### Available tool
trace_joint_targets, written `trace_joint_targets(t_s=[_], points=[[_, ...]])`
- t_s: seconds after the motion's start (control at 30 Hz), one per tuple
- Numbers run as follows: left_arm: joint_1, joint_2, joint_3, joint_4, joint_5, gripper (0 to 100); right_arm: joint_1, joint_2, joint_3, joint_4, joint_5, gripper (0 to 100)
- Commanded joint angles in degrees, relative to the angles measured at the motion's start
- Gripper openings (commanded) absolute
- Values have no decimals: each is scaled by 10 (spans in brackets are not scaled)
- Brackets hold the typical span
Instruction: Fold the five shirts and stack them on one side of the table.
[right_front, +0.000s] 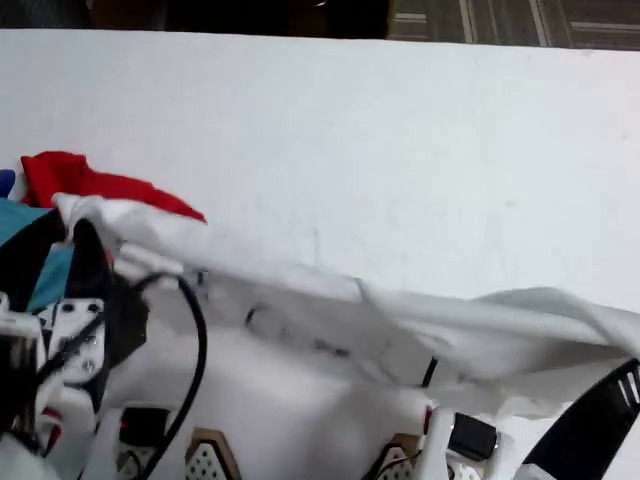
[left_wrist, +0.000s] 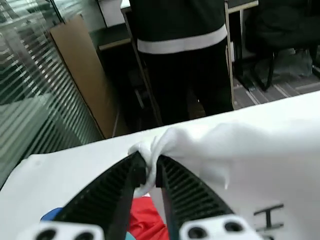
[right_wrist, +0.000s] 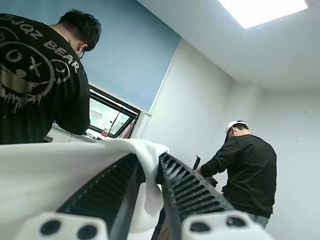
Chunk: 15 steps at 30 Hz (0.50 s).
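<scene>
Left gripper (left_wrist: 150, 167): clenched on a bunched edge of the white shirt (left_wrist: 240, 150), the cloth pinched between the two ribbed black jaws and puffing out past their tips
Red shirt (right_front: 70, 178): crumpled at the left edge of the table (right_front: 400, 130), below and just beside the left gripper; it also peeks out under the jaws in the left wrist view (left_wrist: 145, 220)
Teal garment (right_front: 20, 225): touching the red shirt at the same left edge, loose, not folded
White shirt, high view (right_front: 480, 330): raised off the table and strung as a long sagging band from the left arm across to the right, dark print showing near its middle
Right gripper (right_wrist: 150, 167): closed on the other end of the white shirt (right_wrist: 50, 170), cloth draped over the jaw tips, held high enough that the room shows behind it
Step in hand: by my reading, the spread; the shirt is held by two ends in the air, not yet laid flat, and no fold shows in it
Progress: early; at least two other garments wait unfolded and no stack can be seen
Next move calls for: both arms lowering together onto the bare stretch of table, keeping even tension so the cloth lands flat, and staying clear of the heap on the left
</scene>
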Motion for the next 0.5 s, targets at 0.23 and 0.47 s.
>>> trace_joint_targets(t_s=[0.23, 0.47], points=[[-2, 84, 218, -126, 2, 27, 4, 100, 170, -36, 0, 17], [21, 226, 385, -358, 3, 27, -82, 212, 388, -155, 5, 17]])
